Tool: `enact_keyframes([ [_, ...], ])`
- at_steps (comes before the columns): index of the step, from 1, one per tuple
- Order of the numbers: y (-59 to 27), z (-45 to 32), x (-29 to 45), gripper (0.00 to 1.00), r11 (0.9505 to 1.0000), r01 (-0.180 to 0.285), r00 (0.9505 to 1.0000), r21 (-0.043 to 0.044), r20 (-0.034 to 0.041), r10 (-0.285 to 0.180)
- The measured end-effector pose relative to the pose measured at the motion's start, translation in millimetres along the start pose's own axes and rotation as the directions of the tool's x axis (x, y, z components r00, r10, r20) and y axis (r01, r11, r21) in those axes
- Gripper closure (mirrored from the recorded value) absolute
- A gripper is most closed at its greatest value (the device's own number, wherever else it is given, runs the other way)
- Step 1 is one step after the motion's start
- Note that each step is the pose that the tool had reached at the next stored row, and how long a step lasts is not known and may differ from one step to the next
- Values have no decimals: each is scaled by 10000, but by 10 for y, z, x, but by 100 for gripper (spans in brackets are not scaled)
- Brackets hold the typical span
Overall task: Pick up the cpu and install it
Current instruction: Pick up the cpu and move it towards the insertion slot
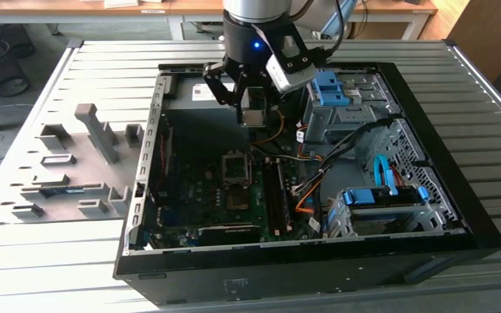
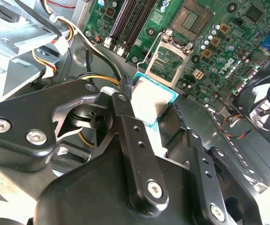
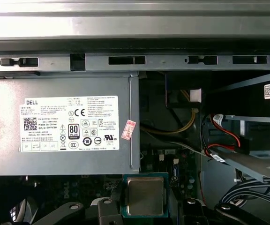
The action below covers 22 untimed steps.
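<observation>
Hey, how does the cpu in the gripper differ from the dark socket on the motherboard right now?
The cpu is held off the board, clamped in the gripper; the socket sits fixed on the green motherboard. In both wrist views the cpu shows a pale silver-grey face with a green rim; the socket looks dark. Both are square.

The cpu (image 3: 145, 196) in the hand (image 1: 252, 115) hangs over the motherboard (image 1: 205, 195), seemingly near the socket (image 1: 235, 165)

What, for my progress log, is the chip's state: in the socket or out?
Out: the gripper holds the chip between its fingers, above the motherboard.
</observation>
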<state>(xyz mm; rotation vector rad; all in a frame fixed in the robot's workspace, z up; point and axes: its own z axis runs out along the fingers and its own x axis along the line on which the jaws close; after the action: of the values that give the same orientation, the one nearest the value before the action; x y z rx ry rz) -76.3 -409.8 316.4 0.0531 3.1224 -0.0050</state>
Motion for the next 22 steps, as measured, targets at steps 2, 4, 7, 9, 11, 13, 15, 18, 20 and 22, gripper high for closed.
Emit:
enact_keyframes([
  [2, 0, 11, -5, 53, 10000, 0, 10000, -1, 0, 0],
  [4, 0, 22, -9, 53, 10000, 0, 10000, 0, 0, 0],
  [7, 0, 39, -16, 53, 10000, 0, 10000, 0, 0, 0],
  [9, -1, 49, -19, 53, 10000, 0, 10000, 0, 0, 0],
  [11, -1, 59, -23, 53, 10000, 0, 10000, 0, 0, 0],
  [13, -1, 69, -26, 53, 10000, 0, 10000, 0, 0, 0],
  [15, -2, 79, -29, 53, 10000, 0, 10000, 0, 0, 0],
  [18, -2, 93, -34, 53, 10000, 1, 10000, 1, 0, -1],
  [20, -2, 103, -36, 53, 10000, 0, 10000, 0, 0, 0],
  [22, -2, 116, -40, 53, 10000, 1, 10000, -1, 1, -1],
])
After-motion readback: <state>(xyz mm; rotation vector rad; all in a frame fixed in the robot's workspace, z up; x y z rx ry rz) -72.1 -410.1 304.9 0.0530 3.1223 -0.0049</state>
